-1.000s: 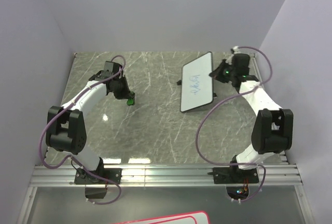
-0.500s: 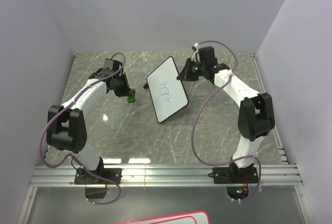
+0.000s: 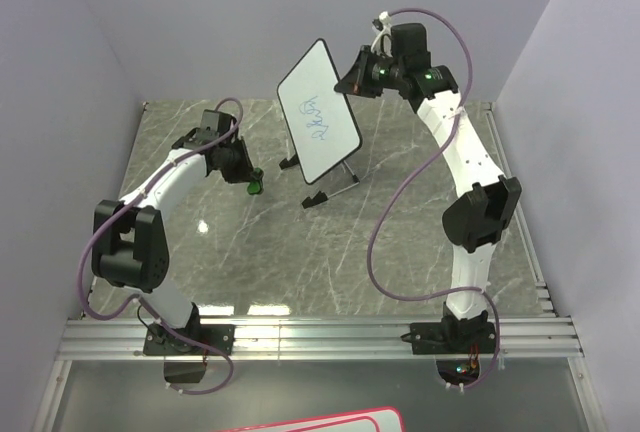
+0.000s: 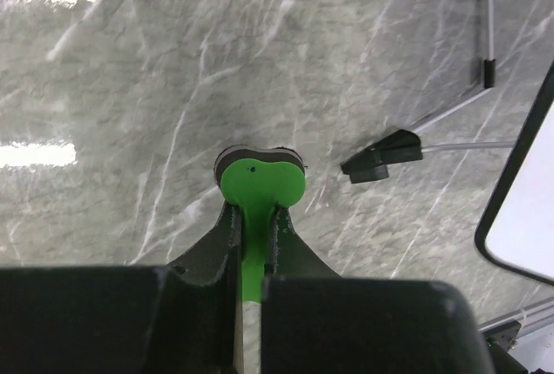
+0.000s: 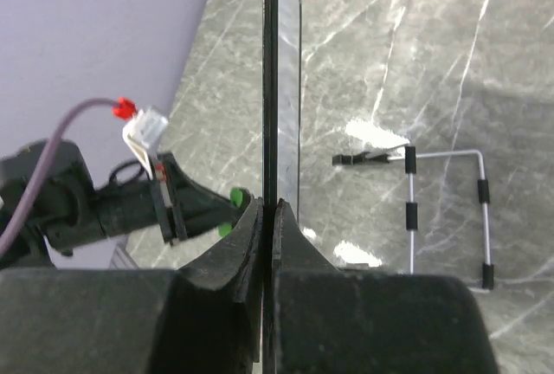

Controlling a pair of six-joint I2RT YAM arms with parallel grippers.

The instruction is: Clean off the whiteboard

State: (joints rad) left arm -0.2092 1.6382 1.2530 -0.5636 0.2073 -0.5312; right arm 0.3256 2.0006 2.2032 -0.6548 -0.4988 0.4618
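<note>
Clearly the setting-up step is in hand: the whiteboard (image 3: 318,112) hangs in the air above the far middle of the marble table (image 3: 300,262), tilted with its written face turned toward the left arm and the camera. The right gripper (image 3: 352,82) is clenched on the board's upper right rim; in the right wrist view the board (image 5: 270,62) shows edge-on, pinched between the two fingers. A blue scribble (image 3: 316,116) sits near the middle of the white face, so no wiping shows yet.

Below the board a wire stand (image 3: 338,178) with black feet rests on the table; it looks apart from the board, though the overhead view does not settle that.

The left gripper (image 3: 245,180) is low over the table, left of the board and not touching it. It grasps a small green eraser (image 4: 260,185), a flat green tab with a dark pad beneath, squeezed between its fingers.

Judging from this, the next move calls for the left arm to rise and bring the eraser's pad flat against the scribble. Meanwhile the right arm must hold the board steady. A one-edge grip may let the board swing under pressure, so the push should be light.
</note>
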